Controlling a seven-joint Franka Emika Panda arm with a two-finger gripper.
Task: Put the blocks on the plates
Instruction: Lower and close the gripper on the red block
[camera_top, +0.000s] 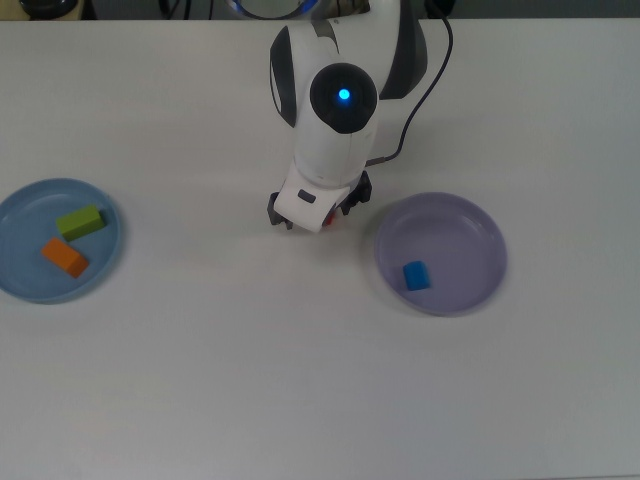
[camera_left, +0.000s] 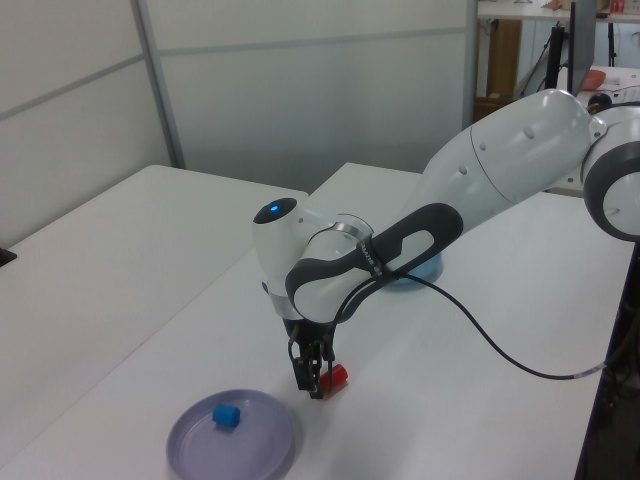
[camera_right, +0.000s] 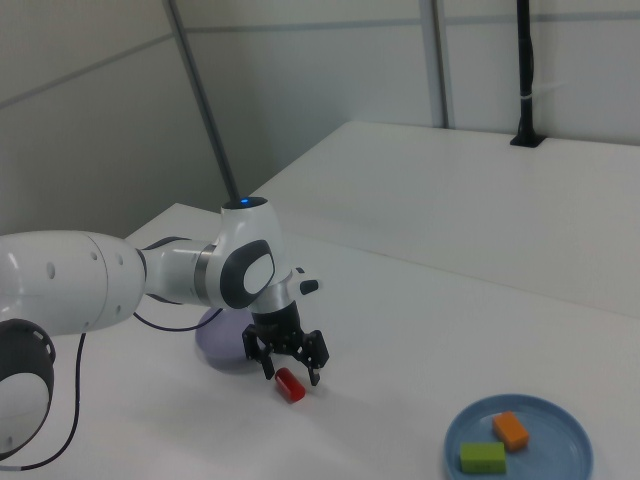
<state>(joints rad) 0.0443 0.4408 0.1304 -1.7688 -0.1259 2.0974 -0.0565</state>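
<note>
The red block (camera_right: 290, 385) lies on the white table between the two plates. My gripper (camera_right: 291, 377) points down over it, open, with one finger on each side of the block. The top view shows only a sliver of the red block (camera_top: 331, 217) beside the gripper (camera_top: 318, 215). In the left view the red block (camera_left: 335, 377) sticks out to the right of the gripper (camera_left: 315, 385). The light blue plate (camera_top: 20, 275) holds the green block (camera_top: 81, 221) and the orange block (camera_top: 65, 257). The lavender plate (camera_top: 470, 225) holds the blue cube (camera_top: 416, 275).
The arm's white body (camera_top: 335, 120) reaches in from the top view's upper edge, with a black cable (camera_top: 420, 90) trailing beside it. In the left view the table's right edge (camera_left: 590, 420) runs close to the arm.
</note>
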